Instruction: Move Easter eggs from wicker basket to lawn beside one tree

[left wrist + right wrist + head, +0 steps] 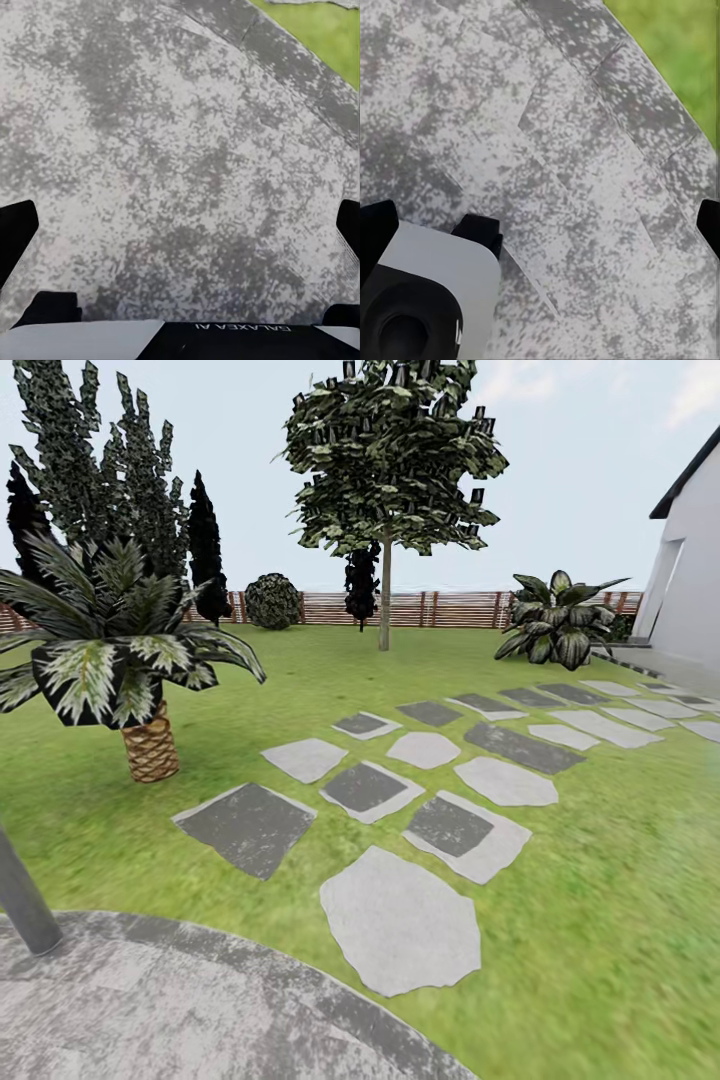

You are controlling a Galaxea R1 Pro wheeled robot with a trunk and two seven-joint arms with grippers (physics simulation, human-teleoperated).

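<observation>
Upper centre of the head view, your pale-trunked tree (384, 600) stands far across the lawn (600, 880). Both the left gripper (180, 225) and right gripper (540, 225) hang spread wide and empty over the grey patio (200, 1010), neither nearer.

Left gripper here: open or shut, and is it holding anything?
Open and empty. In the left wrist view the left gripper has its two dark fingers far apart, with bare grey patio between them.

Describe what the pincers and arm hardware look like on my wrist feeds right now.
The left pincer has black fingers at the frame's edges, on a black and light grey body with white "GALAXEA AI" lettering. The right pincer also has black fingers, with a light grey and black rounded housing beside them. No cables are visible.
</observation>
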